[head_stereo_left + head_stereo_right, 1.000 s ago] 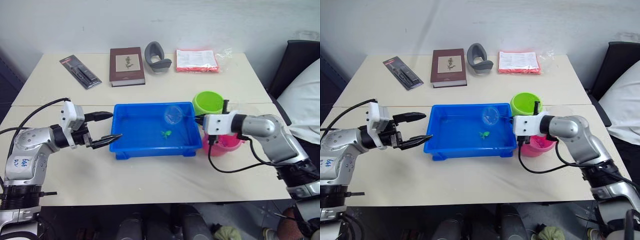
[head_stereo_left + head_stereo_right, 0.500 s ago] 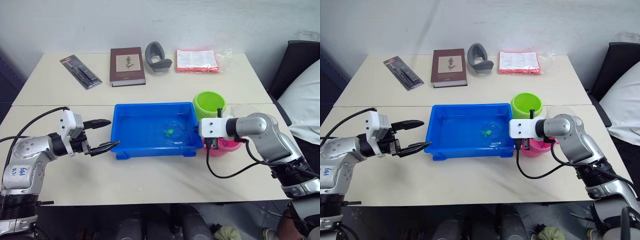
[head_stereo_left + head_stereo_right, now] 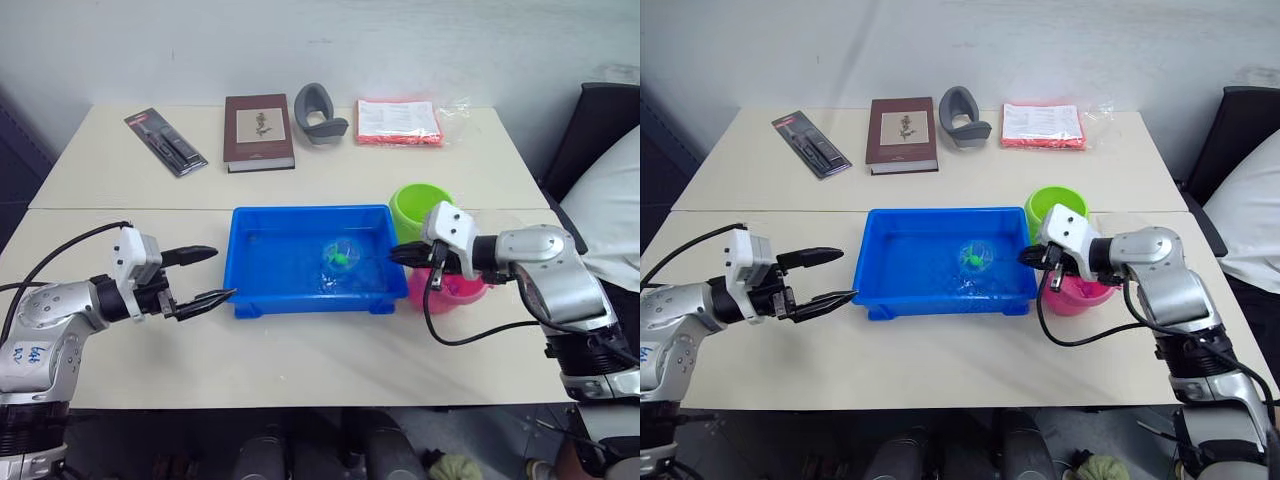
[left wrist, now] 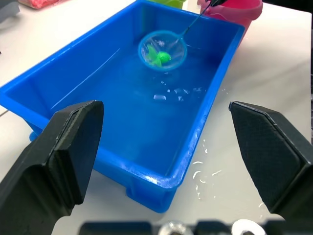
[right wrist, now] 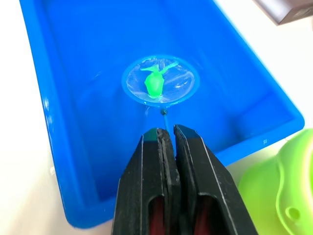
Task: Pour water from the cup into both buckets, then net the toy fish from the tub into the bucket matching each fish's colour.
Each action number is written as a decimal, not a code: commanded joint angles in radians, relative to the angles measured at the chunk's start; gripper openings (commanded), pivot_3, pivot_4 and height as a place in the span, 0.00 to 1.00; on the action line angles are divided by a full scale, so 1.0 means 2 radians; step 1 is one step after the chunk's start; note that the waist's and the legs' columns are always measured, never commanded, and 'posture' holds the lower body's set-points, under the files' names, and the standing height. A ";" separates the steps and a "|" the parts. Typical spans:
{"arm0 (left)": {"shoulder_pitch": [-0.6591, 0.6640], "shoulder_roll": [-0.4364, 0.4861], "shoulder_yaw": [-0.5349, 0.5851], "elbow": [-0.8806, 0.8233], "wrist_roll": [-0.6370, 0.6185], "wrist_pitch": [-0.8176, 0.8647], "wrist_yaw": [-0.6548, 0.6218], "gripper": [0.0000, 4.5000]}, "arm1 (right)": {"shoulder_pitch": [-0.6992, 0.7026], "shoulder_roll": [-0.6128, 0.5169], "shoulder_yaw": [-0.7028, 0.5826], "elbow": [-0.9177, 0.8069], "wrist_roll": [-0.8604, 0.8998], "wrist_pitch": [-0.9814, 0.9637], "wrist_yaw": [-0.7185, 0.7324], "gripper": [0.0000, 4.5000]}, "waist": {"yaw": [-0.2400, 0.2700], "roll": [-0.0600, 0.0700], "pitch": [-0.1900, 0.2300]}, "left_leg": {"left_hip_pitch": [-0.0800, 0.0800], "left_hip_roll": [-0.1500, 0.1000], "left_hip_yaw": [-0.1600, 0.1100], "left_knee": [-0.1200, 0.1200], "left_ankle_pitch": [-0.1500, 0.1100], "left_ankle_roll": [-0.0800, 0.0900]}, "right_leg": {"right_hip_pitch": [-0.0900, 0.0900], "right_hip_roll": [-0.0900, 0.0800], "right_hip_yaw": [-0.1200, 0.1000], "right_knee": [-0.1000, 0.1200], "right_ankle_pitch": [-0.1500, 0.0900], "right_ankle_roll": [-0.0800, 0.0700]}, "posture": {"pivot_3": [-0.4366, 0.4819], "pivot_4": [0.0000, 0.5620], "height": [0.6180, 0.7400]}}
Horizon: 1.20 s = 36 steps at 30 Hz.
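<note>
Left end effector (image 3: 205, 274): black fingers spread wide, holding nothing, hovering over the pale desk (image 3: 300, 350) just beside the left rim of the shallow rectangular bright blue plastic tub (image 3: 255, 290), not touching it.

1 tub, mid-desk, w/ water in it. 1 bright green toy fish (image 5: 153, 84) seen, lying inside the small round net w/ light blue rim & pale mesh (image 5: 160, 81); net hoop is over the tub's right-centre part. Net's thin blue handle runs from the hoop toward the right end effector (image 5: 167, 139).

Right end effector: fingers closed tight on the net handle, at the tub's right rim.

2 buckets, both just right of the tub: 1 lime green round plastic pail (image 3: 418, 208) toward the back, 1 pink round plastic pail (image 3: 452, 290) in front of it, partly behind the right arm.

Back of desk, l to r: 1 black packaged item (image 3: 165, 143), 1 brown hardcover book (image 3: 258, 132), 1 grey curved object (image 3: 319, 113), 1 red-edged clear packet (image 3: 399, 121).
</note>
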 commanded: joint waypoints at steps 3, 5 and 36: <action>0.002 0.010 -0.009 -0.012 0.011 -0.017 -0.011 0.98 | 0.000 -0.018 -0.044 -0.001 0.045 0.005 0.012 0.00 | 0.000 0.000 0.000 | 0.000 0.000 0.000 0.000 0.000 0.000 | 0.000 0.000 0.000 0.000 0.000 0.000 | 0.48 0.27 1.00; -0.008 -0.004 -0.007 -0.012 0.002 -0.013 0.002 0.98 | 0.003 -0.018 -0.052 -0.005 0.056 0.015 0.006 0.00 | -0.001 0.000 0.000 | 0.000 0.000 0.000 0.000 0.000 0.000 | 0.000 0.000 0.000 0.000 0.000 0.000 | 0.48 0.27 1.00; -0.114 -0.062 -0.055 -0.026 -0.004 0.012 0.055 0.98 | 0.016 -0.076 -0.164 0.045 0.054 -0.048 -0.131 0.00 | 0.003 0.000 0.000 | 0.000 0.000 0.001 0.000 0.000 0.000 | 0.000 0.001 0.000 0.000 0.000 0.000 | 0.48 0.27 1.00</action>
